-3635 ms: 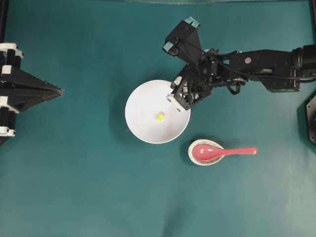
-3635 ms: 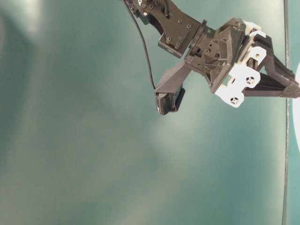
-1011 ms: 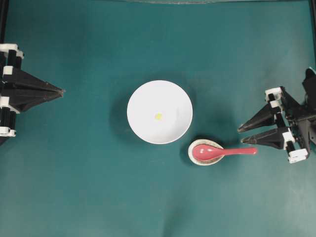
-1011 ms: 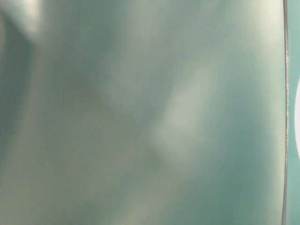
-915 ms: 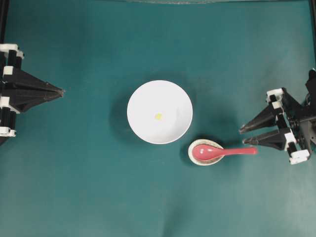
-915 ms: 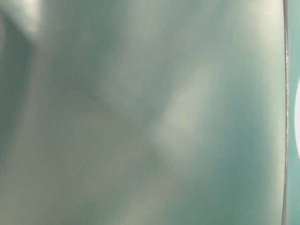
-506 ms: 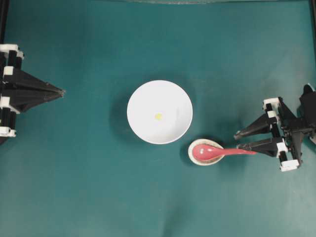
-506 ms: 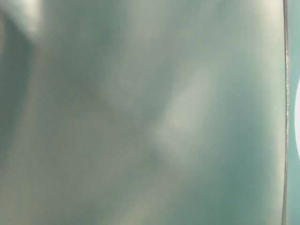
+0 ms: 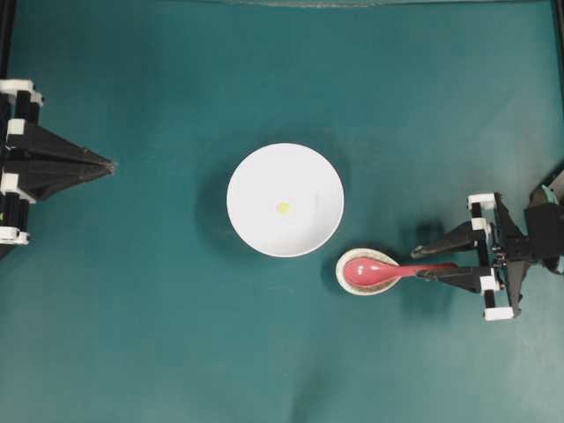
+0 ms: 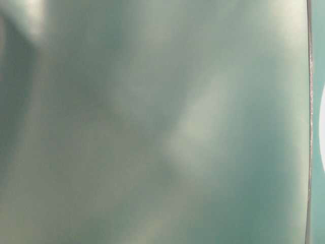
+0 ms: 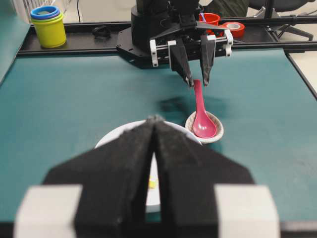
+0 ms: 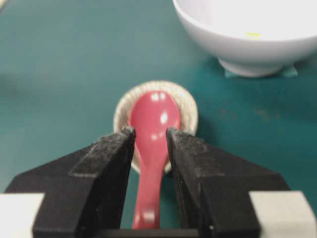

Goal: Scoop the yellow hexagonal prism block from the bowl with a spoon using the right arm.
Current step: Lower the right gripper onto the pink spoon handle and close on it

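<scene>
The white bowl stands mid-table with the tiny yellow hexagonal prism block lying inside it. To its lower right the pink-red spoon lies with its scoop in a small speckled rest, handle pointing right. My right gripper is open, one finger on each side of the handle. The right wrist view shows the handle between the black fingers with a gap on both sides. At the far left my left gripper is shut and holds nothing; the left wrist view shows its fingers pressed together in front of the bowl.
A yellow cup with blue rings, a red cup and a tape roll sit on the black rail behind the right arm's base. The table-level view is mostly blurred teal.
My right gripper has left the bowl, swung to the table's right side and come in over the spoon's handle, now straddling it. Spoon, bowl, block and left arm have not moved.
</scene>
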Action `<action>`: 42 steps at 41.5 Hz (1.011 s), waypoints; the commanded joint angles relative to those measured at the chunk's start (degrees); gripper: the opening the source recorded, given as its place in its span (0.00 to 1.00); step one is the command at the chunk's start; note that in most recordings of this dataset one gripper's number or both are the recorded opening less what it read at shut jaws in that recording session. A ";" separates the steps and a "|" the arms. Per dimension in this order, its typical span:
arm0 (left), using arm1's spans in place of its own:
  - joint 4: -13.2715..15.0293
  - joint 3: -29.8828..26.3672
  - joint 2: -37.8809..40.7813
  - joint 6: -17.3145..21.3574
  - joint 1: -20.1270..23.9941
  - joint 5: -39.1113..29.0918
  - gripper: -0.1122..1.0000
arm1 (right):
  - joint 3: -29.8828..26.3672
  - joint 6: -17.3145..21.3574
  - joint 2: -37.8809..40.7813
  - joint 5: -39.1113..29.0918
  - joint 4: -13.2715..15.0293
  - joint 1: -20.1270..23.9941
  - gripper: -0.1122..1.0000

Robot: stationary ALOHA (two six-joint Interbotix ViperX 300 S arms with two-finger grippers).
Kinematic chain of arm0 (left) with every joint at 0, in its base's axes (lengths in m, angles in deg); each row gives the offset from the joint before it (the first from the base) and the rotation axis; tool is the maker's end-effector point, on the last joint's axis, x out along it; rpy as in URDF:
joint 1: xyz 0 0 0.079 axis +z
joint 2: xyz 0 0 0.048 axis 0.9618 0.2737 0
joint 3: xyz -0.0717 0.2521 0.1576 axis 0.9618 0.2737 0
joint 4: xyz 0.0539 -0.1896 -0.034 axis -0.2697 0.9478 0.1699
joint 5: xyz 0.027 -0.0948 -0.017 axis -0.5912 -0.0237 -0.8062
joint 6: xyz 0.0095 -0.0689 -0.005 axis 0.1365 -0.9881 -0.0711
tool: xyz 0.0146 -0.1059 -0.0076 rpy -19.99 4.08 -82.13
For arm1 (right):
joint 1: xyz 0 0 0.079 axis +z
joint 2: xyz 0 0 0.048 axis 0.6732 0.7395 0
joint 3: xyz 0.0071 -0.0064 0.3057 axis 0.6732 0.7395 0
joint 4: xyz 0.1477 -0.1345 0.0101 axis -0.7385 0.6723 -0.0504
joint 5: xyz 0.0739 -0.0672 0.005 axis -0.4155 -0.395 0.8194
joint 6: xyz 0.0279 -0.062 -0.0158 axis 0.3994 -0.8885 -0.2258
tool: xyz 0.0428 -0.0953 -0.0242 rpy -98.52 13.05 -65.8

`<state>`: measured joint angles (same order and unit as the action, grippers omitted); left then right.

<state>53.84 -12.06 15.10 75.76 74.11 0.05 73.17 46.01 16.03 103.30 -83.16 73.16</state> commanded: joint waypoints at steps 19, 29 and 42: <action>-0.18 -0.35 0.53 -0.09 0.00 0.26 0.10 | -0.79 -0.18 1.14 -2.37 -0.44 1.32 0.46; -0.18 -0.35 0.53 -0.09 0.09 0.26 0.10 | -1.41 -0.18 1.49 -3.60 -0.35 1.32 0.46; -0.18 -0.35 0.53 -0.09 0.09 0.26 0.10 | -2.72 -0.18 3.16 -6.42 -1.41 1.32 0.46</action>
<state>53.84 -11.97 15.10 75.76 74.11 0.05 70.88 45.92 19.54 97.15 -84.04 74.22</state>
